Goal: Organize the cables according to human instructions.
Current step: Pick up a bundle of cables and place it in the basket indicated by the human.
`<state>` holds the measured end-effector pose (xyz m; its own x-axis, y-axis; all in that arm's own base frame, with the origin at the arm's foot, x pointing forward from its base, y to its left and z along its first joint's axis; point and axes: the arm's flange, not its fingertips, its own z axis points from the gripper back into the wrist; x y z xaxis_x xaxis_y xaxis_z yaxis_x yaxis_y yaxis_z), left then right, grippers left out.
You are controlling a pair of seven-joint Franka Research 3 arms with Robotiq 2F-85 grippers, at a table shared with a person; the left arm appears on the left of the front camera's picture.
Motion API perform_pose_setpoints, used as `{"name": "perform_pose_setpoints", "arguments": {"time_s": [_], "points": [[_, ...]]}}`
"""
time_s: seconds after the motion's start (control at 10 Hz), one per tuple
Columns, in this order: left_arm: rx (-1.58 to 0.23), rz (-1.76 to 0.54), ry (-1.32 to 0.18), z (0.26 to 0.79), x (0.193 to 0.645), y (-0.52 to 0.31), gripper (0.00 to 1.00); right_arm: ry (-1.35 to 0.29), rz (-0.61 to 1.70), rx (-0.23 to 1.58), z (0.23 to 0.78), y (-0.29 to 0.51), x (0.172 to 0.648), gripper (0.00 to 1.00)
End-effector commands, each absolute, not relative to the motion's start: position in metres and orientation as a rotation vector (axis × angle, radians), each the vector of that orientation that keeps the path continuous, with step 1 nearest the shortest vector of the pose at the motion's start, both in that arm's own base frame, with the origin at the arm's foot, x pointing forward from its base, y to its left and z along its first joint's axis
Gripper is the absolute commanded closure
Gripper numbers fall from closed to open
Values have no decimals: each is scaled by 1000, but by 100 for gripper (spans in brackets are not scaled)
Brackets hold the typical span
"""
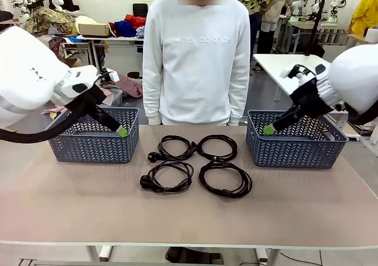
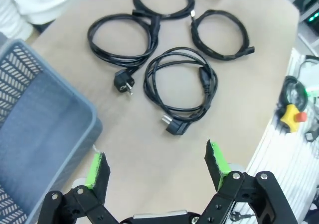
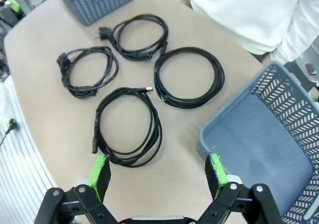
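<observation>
Four coiled cables [image 1: 144, 183] lie on the desk [image 1: 71, 207] between two baskets [image 1: 94, 148]. The left end effector [image 2: 157, 162] and right end effector [image 3: 157, 165] hover wide open, holding nothing

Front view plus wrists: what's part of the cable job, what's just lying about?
Job: four coiled thin black rubber power cords; left blue-grey plastic lattice basket; right matching basket.
Lying about: yellow box with red stop button; white table behind; heaped clothes behind.

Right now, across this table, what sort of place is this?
Probably a robotics test lab: the black, green-padded left gripper and right gripper flank four coiled black rubber cables, and a yellow, red-capped button sits nearby.
</observation>
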<state>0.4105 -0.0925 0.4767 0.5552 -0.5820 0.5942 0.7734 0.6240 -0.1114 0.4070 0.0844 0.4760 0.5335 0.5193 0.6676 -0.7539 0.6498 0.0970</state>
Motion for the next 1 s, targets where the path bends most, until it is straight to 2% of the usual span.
{"name": "perform_pose_setpoints", "arguments": {"time_s": [0.0,0.3,0.9], "points": [[-460,-824,-552,482,417,-73,0,-674,791,451,471,68,416,0],[-511,-789,-570,493,423,-58,0,-683,787,471,465,54,417,0],[-489,-769,-562,495,419,-56,0,-666,756,453,468,54,411,0]]}}
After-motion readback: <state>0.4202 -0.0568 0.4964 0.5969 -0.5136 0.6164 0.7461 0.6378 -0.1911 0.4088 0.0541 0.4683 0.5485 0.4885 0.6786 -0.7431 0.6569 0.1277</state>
